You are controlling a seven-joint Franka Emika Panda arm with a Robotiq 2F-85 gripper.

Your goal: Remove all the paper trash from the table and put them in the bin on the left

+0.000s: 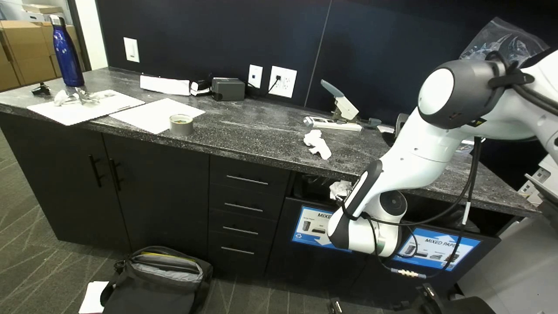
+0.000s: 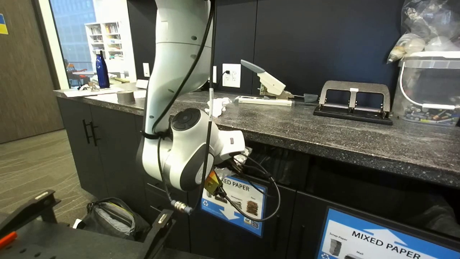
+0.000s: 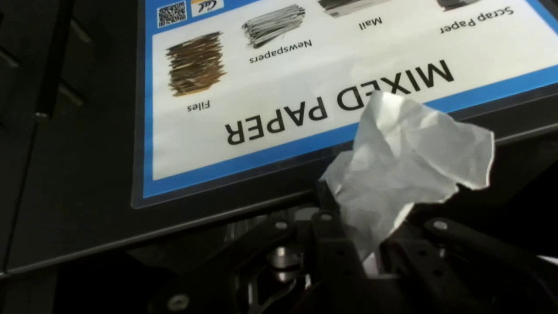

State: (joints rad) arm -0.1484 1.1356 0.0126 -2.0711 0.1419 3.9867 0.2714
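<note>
1. Wrist view: the claw pinches a crumpled scrap, which juts out across the edge of the MIXED PAPER label
2. In an exterior view, a bit of white paper, most likely that same scrap, shows just under the front edge of the desk, at the opening of the left-hand bin; how deep it reaches cannot be told
3. Step in hand, as I judge it: delivering this scrap, with the release not yet made
4. The next move should bring all of the paper inside the bin, then spread the claw; dropped where it overlaps the front, it could snag or slide down the outside
5. After that the claw needs to back out and rise clear of the desk edge before reaching for more
6. Still to be fetched: a lone scrap on the desk near the stapler, and crumpled pieces on or at the edge of a flat sheet near the blue bottle; the lone scrap looks the handier one to take next
</note>
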